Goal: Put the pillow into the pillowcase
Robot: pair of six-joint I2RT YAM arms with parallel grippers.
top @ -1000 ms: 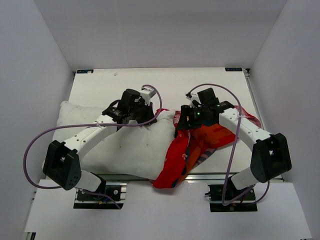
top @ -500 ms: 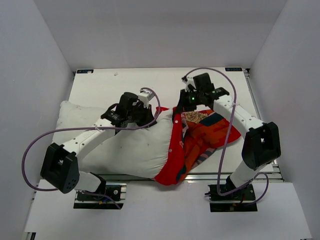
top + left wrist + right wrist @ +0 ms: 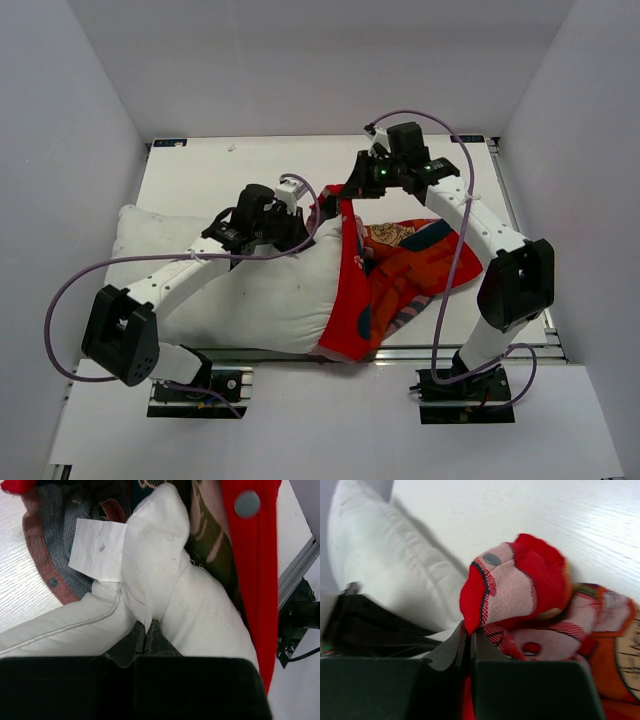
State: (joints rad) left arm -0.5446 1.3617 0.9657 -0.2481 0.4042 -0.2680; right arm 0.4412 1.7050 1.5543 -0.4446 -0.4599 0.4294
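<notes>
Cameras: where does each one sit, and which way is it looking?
Top external: above and behind the arm bases, looking down at the table; both arms show.
Left wrist: on the left arm, looking along the left end effector, shut on the pillow.
Right wrist: on the right arm, looking along the right end effector, shut on the pillowcase.
Shared: both wrist views show pillow and pillowcase.

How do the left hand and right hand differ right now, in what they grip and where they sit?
The left hand pinches the white pillow near its end at the case opening, while the right hand pinches the red pillowcase at its rim. In the top view, the right hand sits farther from the arm bases than the left hand. Both are shut on fabric.
</notes>
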